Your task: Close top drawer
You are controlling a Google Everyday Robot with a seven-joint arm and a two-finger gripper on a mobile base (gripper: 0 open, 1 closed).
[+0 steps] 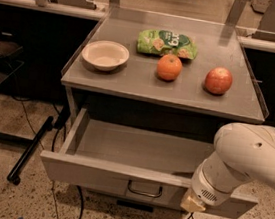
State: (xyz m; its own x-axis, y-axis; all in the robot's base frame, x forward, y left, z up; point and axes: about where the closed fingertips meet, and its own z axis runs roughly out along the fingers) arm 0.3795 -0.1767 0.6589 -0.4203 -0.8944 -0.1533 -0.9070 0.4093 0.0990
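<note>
While the top drawer (pixel 93 174) hung open, your jaws sat at its front to push, handle (pixel 144 189) leftward; their spread was unreadable.

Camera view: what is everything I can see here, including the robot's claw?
Cabinet top: one, grey, centre.
Bowl: one, white, left side of the cabinet top.
Snack bag: one, green, rear centre of the cabinet top.
Orange: one, orange, just in front of the bag.
Apple: one, red, right of the orange.
Top drawer: one, grey, pulled open below the cabinet top.
Arm: one, white, lower right.
Claw: one, pale, at the arm's tip by the drawer front's right part.
</note>
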